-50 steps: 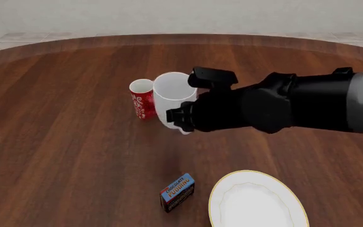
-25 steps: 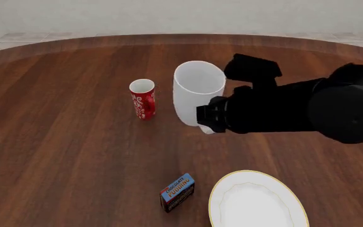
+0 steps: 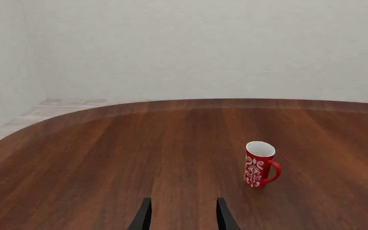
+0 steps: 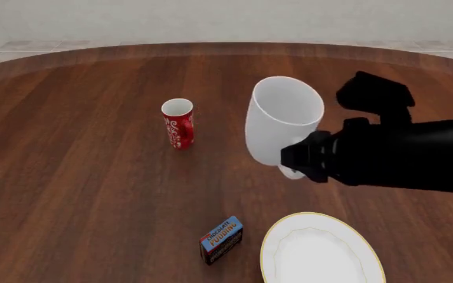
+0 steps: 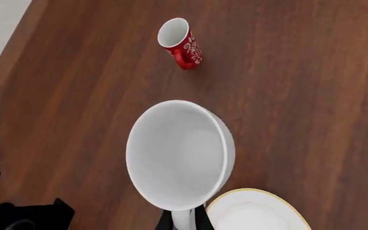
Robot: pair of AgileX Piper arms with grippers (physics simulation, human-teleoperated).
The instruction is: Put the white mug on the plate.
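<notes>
Overhead, white mug [image 4: 283,122], hollow bare.

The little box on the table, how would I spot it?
Find the round white plate with the gold rim at the near edge of the wooden table. The box lies just left of it: small, dark, with a blue lid reading chocolate pudding, unlike the mugs farther back.

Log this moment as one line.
right gripper: shut on white mug, lifted | plate: bare | left gripper: open, idle
</notes>
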